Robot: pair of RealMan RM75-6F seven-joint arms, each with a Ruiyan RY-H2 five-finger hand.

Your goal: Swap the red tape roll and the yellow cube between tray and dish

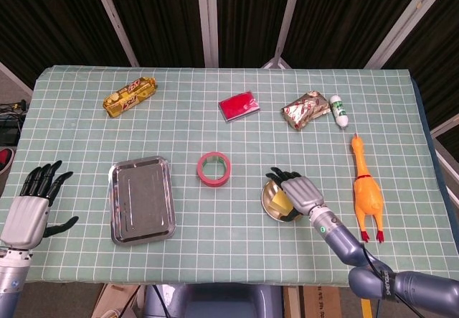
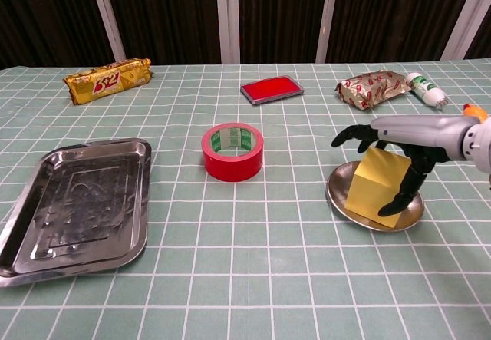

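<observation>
on the round shallow steel dish (image 2: 337, 196), toward the desk's front right, sits the matte yellow foam-like cube (image 2: 367, 186), flat on one face with a corner turned toward the front edge. the right hand (image 2: 404, 142) arches over the cube, thumb down along its right side and fingers spread over its top; whether they actually press on it cannot be told. in the head view the same right hand (image 1: 296, 189) covers part of the cube (image 1: 277, 202) and dish (image 1: 269, 212).

the glossy red tape roll (image 2: 232, 152) lies flat near the desk's middle, its hole facing up and a green-printed inner core showing, well apart from both dish and tray. the rectangular stainless tray (image 2: 73, 203) with rounded corners lies toward the front left, its long axis running front to back.

at the front left corner, over the desk's edge, the left hand (image 1: 32, 206) hangs with its fingers spread apart and nothing in them.
</observation>
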